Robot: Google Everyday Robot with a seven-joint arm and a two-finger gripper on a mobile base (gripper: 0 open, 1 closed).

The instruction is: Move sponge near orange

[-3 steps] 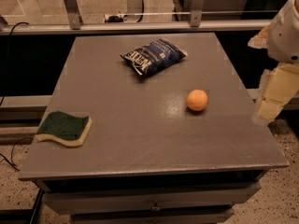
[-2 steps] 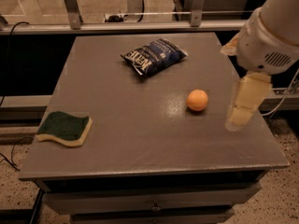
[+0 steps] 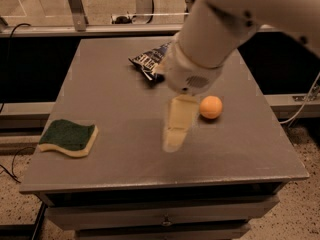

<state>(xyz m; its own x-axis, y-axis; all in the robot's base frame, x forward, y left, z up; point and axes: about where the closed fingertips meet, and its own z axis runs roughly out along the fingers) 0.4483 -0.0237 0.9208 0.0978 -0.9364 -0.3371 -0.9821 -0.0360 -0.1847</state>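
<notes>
The sponge (image 3: 67, 136), dark green on top over pale yellow foam, lies flat near the table's front left corner. The orange (image 3: 210, 107) sits right of the table's centre. My gripper (image 3: 173, 138) hangs from the big white arm that reaches in from the upper right. It hovers over the middle of the table, just left of the orange and far to the right of the sponge. It holds nothing that I can see.
A blue crinkled snack bag (image 3: 146, 60) lies at the back of the grey table (image 3: 125, 176), partly hidden by my arm. A railing and cables run behind the table. The floor drops away on the left and right sides.
My arm has swung from the table's right edge leftward over the table, past the orange to the middle. The sponge, orange and bag have not moved.
</notes>
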